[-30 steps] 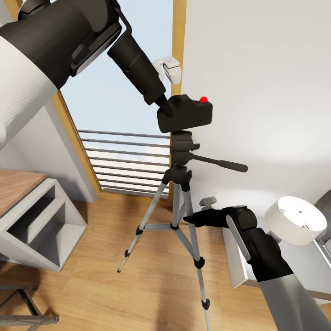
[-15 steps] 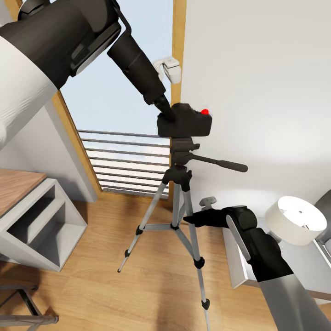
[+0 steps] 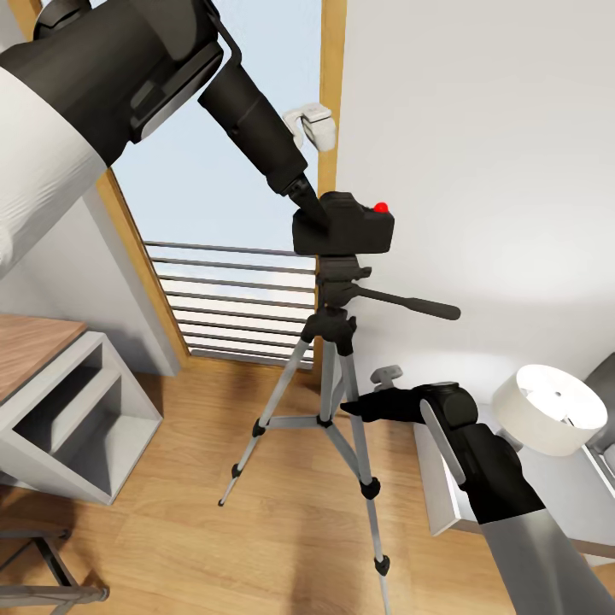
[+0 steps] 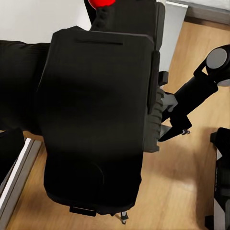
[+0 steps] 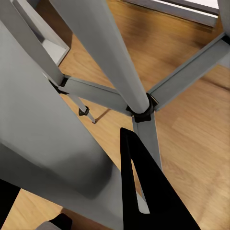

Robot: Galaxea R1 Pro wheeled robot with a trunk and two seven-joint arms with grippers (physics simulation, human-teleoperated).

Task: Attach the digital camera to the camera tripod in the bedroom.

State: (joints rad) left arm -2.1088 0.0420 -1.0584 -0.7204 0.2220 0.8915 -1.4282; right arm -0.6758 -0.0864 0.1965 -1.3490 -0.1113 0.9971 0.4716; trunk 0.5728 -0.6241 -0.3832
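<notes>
White lamp shade [image 3: 548, 408], grey shelf unit [image 3: 73, 414], window railing [image 3: 231, 299].

Pale wall [image 3: 478, 128], wood-framed window [image 3: 331, 77], plank floor [image 3: 188, 530], white lamp [image 3: 547, 408], grey shelf [image 3: 85, 418]

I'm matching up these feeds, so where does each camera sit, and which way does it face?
Head view: on the robot's head, looking forward and down at the tripod by the window; both arms show, the left hand at the camera, the right hand beside a tripod leg.
Left wrist view: near the left hand, looking down along it; the camera is up close, the floor below.
Right wrist view: near the right hand, facing the tripod legs; one dark finger shows.
Shared: all three see the tripod.
</notes>
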